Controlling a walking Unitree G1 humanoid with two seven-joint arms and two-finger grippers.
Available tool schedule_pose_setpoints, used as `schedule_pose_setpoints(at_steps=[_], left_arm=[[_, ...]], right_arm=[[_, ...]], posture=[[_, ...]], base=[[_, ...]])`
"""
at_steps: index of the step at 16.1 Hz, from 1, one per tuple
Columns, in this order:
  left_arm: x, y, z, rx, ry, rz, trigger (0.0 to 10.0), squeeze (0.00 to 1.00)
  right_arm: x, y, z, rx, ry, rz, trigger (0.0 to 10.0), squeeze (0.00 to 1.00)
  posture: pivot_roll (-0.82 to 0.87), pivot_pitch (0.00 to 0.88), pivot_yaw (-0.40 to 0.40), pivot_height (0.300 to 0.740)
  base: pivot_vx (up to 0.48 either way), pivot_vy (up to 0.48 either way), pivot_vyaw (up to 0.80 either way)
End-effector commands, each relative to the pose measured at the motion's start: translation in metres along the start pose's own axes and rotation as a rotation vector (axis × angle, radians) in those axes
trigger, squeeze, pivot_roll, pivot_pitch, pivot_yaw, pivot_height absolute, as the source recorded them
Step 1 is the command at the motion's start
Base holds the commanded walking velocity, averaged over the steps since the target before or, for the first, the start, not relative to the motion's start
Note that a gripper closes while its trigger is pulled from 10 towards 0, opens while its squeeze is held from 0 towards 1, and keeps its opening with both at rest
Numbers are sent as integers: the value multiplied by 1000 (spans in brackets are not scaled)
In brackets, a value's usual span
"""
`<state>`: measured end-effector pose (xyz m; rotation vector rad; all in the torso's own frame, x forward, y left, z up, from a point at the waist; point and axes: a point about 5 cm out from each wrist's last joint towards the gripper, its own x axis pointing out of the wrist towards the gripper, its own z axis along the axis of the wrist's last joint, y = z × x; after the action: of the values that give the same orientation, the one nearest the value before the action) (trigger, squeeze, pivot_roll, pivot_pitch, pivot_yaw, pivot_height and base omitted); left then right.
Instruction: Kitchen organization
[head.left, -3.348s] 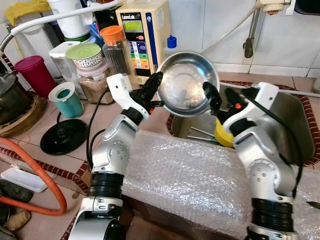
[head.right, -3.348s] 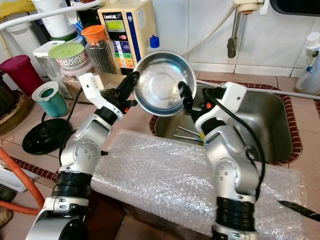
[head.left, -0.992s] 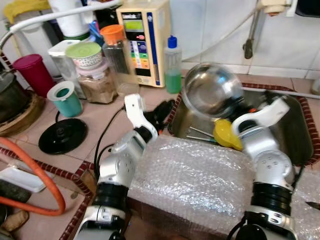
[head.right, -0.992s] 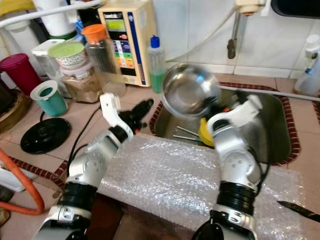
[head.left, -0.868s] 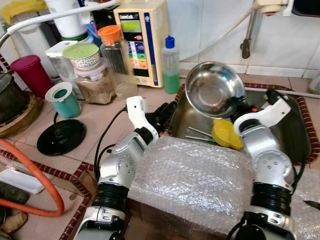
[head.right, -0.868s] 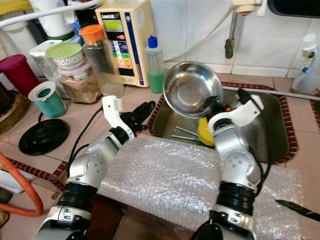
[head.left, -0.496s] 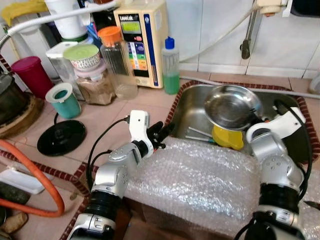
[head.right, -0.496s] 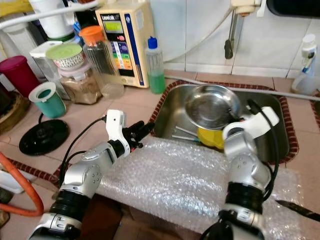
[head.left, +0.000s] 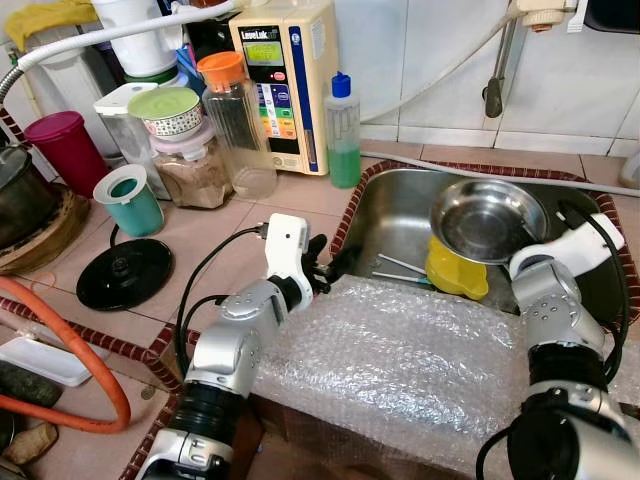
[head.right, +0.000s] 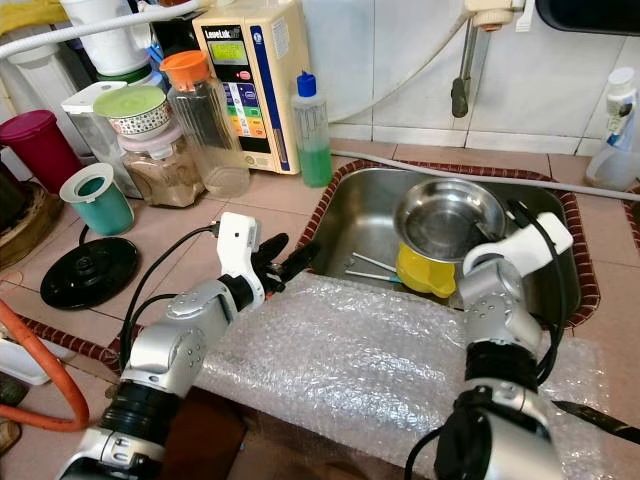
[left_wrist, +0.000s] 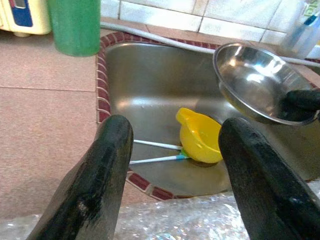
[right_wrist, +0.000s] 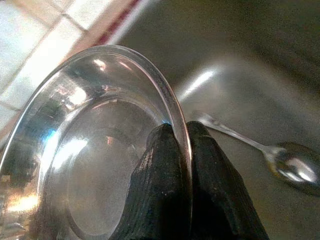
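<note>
A shiny steel bowl (head.left: 487, 217) hangs tilted low over the sink (head.left: 395, 205), its rim pinched by my right gripper (right_wrist: 176, 140), which is shut on it. In the head views that right gripper (head.left: 541, 233) sits at the bowl's right edge. Under the bowl, on the sink floor, lies a yellow cup (head.left: 452, 273) with thin utensils (head.left: 400, 268) beside it. A spoon (right_wrist: 260, 148) rests on the sink bottom. My left gripper (head.left: 330, 265) is open with nothing between its fingers (left_wrist: 100, 175), at the sink's left rim over the counter edge.
Bubble wrap (head.left: 400, 350) covers the counter's front edge. Behind stand a green soap bottle (head.left: 343, 130), a water purifier (head.left: 280, 75), jars (head.left: 235, 120), a teal cup (head.left: 130, 198) and a black lid (head.left: 125, 272). An orange hose (head.left: 90, 350) loops at the left. A knife (head.right: 600, 420) lies at the right.
My right gripper has carried the bowl down and to the right, from upright above the sink's rim to low over the yellow cup. My left gripper let go of it and drew back.
</note>
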<state>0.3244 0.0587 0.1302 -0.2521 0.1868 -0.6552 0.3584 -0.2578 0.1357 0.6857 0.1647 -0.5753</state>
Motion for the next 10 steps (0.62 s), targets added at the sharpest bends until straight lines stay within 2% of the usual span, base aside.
schedule_pose_setpoints(at_steps=[1,3,4,5,6,7,10], left_arm=[[-4,2,-1,19,10,20,10000,1000],[-5,0,-4,22,24,14,10000,1000],[-6,-1,-5,24,39,15,10000,1000],[-6,-2,-5,24,50,3,10000,871],[-7,-2,-6,18,58,-7,10000,502],[-8,-3,-6,20,68,-24,10000,0],[-8,-7,-5,29,83,-68,10000,0]], right_arm=[[2,4,3,6,-10,-17,0,0],[6,-3,2,-20,-10,-69,0,0],[9,-11,-1,-53,1,-122,1843,0],[10,-16,-3,-84,8,-146,10000,0],[11,-18,-4,-80,10,-154,10000,0],[11,-20,-4,-88,11,-171,10000,996],[12,-24,-7,-96,12,-194,10000,1000]], posture=[[-33,0,161,740],[-25,0,157,740],[-21,0,154,740],[-21,0,154,740],[-16,0,155,740],[-15,0,158,740],[-11,0,166,740]], base=[[0,0,0],[0,0,0],[0,0,0],[0,0,0],[0,0,0],[0,0,0],[0,0,0]])
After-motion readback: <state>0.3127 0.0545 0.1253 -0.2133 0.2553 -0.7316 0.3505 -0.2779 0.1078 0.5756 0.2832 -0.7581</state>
